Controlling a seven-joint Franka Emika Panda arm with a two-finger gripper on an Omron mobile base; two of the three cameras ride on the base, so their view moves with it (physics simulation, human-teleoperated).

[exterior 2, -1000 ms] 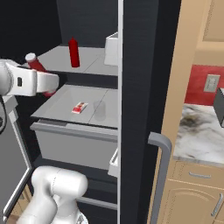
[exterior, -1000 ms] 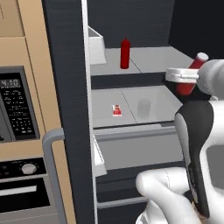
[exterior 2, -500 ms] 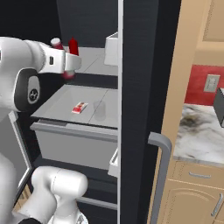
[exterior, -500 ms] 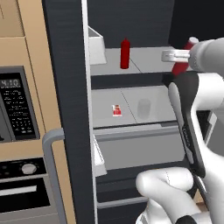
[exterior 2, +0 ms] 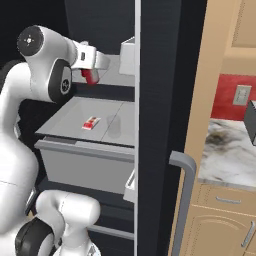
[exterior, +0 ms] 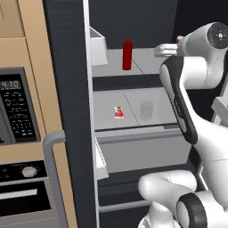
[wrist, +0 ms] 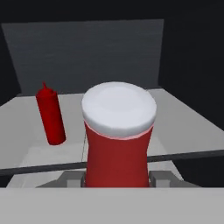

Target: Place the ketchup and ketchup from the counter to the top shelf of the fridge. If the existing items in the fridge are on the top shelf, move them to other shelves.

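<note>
Gripper (wrist: 116,181) clamped on pale-topped ketchup (wrist: 118,140), bottle tilted. Top shelf (wrist: 183,127) just below and ahead; darker ketchup (wrist: 50,116) stands further in, left, well apart.

The fridge (exterior: 67,67) stands open; 1 dark red ketchup bottle (exterior: 127,54) stands upright on the top shelf (exterior: 147,60); on the shelf below (exterior: 133,104) lie a red-and-white packet (exterior: 119,112) and a clear tumbler (exterior: 146,110), apart; the white arm (exterior: 187,89) reaches toward the top shelf's right side.

Held ketchup bottle (wrist: 118,140) – its base cut off below, end effector (wrist: 117,178) fingertips visible
</note>
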